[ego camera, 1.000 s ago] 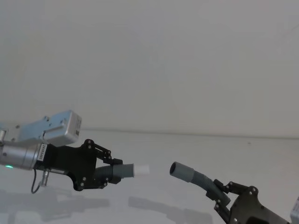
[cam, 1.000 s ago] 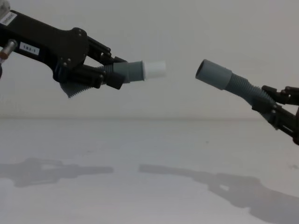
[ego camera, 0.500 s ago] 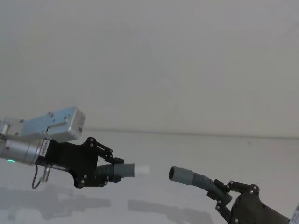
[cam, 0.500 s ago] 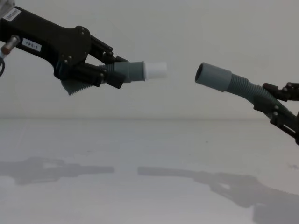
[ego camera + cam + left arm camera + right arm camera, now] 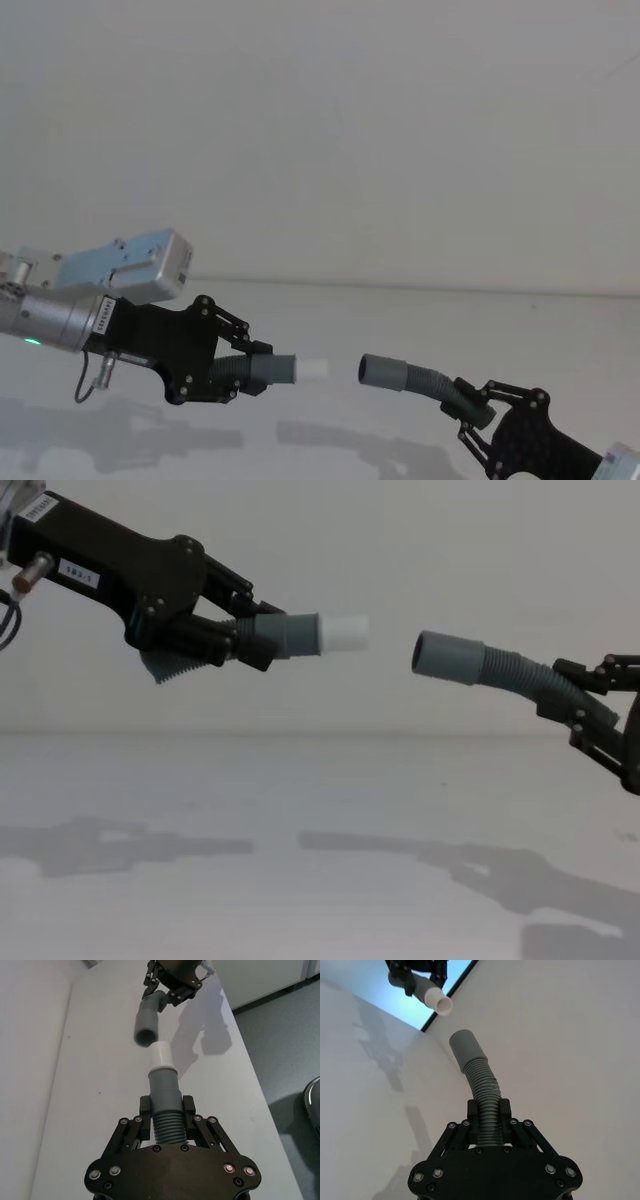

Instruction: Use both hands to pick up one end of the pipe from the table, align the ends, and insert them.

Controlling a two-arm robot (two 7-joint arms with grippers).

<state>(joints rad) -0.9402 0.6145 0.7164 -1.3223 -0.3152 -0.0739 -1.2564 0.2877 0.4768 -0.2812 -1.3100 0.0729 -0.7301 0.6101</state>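
The plug (image 5: 290,636) is gripped by the left end effector (image 5: 245,640), the hose (image 5: 520,672) by the right end effector (image 5: 580,695); the tip (image 5: 343,633) is held near the cuff (image 5: 447,657), apart.

**Camera layout**

Head view: forward and down over the plain matte white table (image 5: 500,330). Chest view: lower, level across it. Wrist views sit close behind the black toothed left gripper (image 5: 166,1107) and black toothed right gripper (image 5: 489,1107), looking along the short dark grey tube (image 5: 163,1085) and dark grey ribbed hose (image 5: 482,1082). All four share the gap between these two.
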